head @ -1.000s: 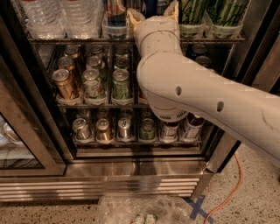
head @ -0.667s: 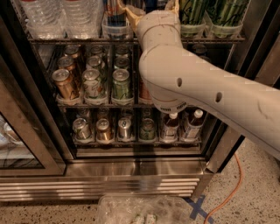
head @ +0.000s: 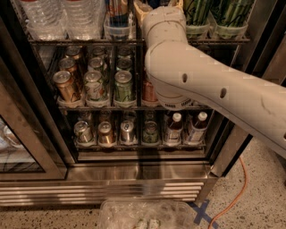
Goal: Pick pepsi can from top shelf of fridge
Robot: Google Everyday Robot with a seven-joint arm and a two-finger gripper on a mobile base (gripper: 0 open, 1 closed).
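My gripper [head: 159, 5] is at the top shelf [head: 67, 41] of the fridge [head: 134, 179], at the upper edge of the camera view. Its tan fingers [head: 139, 10] stand spread apart on either side of a dark blue sliver [head: 156, 2], which may be the pepsi can. The rest of that can is hidden behind my white wrist [head: 163, 24]. My thick white arm [head: 214, 89] crosses the right half of the fridge opening.
Water bottles [head: 44, 15] stand on the top shelf at left, a red-blue-silver can [head: 118, 9] in a clear holder next to the gripper, and tall green cans [head: 196, 13] at right. Short cans [head: 123, 85] fill the middle rack. The glass door [head: 18, 147] at left is shut. An orange cable [head: 237, 192] lies on the floor.
My wrist and gripper have shifted slightly up and further in toward the top shelf. The finger spread has narrowed.
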